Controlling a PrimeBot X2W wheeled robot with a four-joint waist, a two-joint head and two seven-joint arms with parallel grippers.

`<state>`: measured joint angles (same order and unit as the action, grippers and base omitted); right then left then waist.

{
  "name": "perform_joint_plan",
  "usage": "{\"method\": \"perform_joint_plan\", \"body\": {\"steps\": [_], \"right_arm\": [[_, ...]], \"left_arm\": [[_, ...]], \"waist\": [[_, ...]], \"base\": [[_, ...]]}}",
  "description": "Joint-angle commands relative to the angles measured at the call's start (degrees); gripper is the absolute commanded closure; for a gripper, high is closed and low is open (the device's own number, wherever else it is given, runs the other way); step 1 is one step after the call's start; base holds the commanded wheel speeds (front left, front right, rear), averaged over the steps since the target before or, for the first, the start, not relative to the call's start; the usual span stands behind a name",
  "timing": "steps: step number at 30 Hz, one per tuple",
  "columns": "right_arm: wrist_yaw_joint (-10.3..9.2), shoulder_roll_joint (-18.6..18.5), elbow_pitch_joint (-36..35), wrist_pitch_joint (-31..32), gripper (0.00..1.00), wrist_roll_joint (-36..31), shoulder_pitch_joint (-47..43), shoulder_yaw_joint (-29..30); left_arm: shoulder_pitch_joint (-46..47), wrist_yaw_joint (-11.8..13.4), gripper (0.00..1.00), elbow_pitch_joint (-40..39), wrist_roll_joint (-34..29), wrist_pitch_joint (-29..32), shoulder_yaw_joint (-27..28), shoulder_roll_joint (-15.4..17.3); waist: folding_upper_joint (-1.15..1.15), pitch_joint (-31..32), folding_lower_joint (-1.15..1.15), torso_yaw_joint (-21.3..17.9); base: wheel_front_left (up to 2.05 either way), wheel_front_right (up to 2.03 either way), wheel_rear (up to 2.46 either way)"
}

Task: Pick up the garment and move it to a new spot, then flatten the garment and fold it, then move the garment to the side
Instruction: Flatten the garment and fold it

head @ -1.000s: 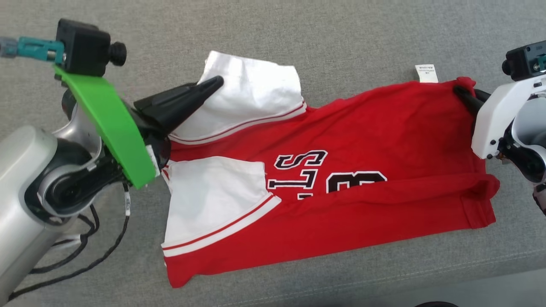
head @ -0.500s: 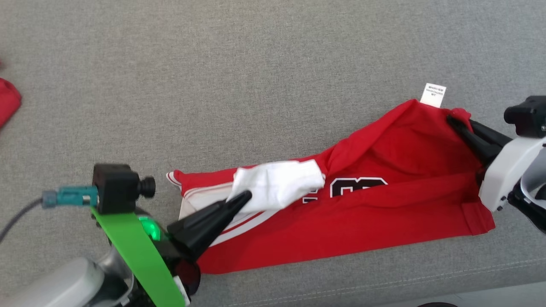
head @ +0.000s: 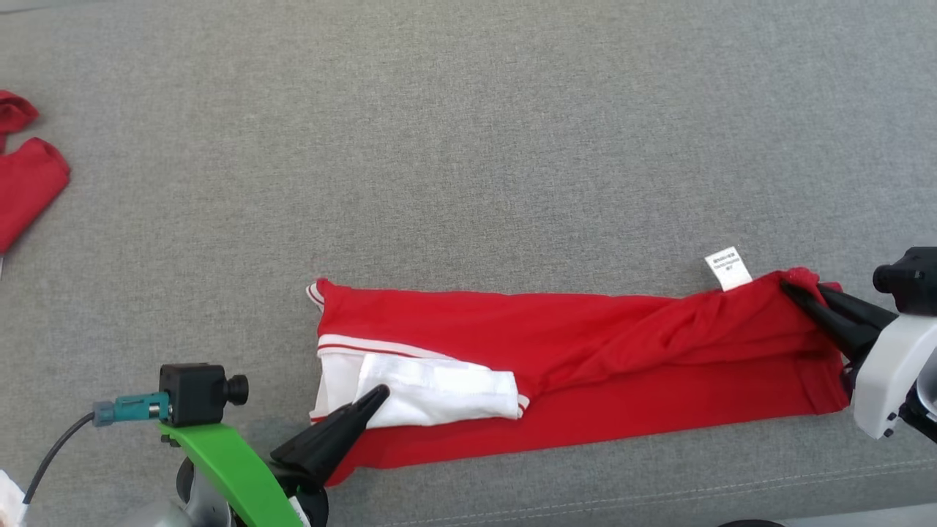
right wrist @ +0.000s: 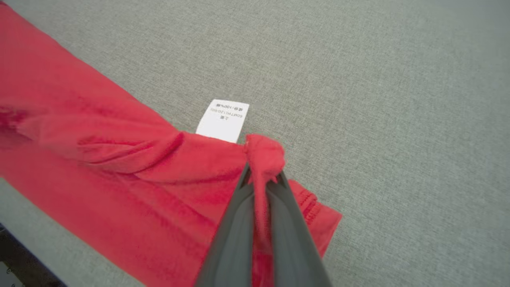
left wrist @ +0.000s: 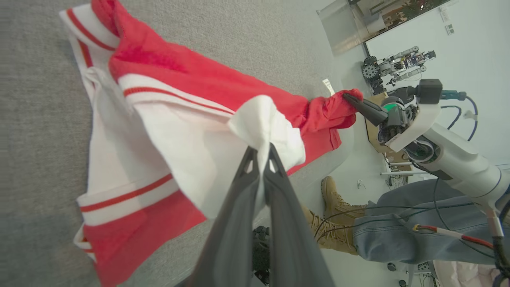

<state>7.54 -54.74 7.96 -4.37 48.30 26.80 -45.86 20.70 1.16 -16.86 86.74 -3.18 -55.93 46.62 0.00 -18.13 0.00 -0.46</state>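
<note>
The grey surface (head: 468, 146) carries the red garment (head: 622, 351), a long narrow band running from 7 to 3 o'clock in the head view; the lengthwise fold looks done, while crosswise folds and the move aside appear left; the left claw (head: 378, 395) pinches its white sleeve (head: 439, 388) at 7 o'clock; the right claw (head: 790, 290) is clamped on its far end at 3 o'clock, beside the care label (head: 728, 268).

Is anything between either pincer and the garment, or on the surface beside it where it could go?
Nothing visible. The left pincer is shut on the garment at its white sleeve, the right pincer at its red corner by the label. Another red cloth lies far left, apart.
</note>
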Motion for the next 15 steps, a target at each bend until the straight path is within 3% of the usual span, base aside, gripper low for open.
{"method": "perform_joint_plan", "body": {"steps": [1, 8, 15], "right_arm": [[-0.09, -0.5, -0.1, -0.6, 1.0, 0.3, 0.7, -0.7], [-0.1, -3.3, -0.1, -3.4, 1.0, 0.2, 4.0, -7.6], [-0.1, -5.4, 1.4, -5.1, 1.0, 1.2, 6.9, -12.4]], "left_arm": [[-0.5, -0.3, 1.0, 0.4, 0.8, -0.2, 0.3, -0.4], [-0.5, -1.0, 1.0, 2.9, 2.2, 0.3, 0.4, -1.4], [-2.3, -0.1, 1.0, -0.8, 2.7, -1.0, -0.4, -3.7]], "waist": [[0.0, 0.4, 0.0, 0.4], [0.0, 1.2, 0.0, 0.6], [0.0, 2.1, 0.0, 1.1]], "base": [[0.0, 0.0, 0.0], [0.0, 0.0, 0.0], [0.0, 0.0, 0.0]]}}
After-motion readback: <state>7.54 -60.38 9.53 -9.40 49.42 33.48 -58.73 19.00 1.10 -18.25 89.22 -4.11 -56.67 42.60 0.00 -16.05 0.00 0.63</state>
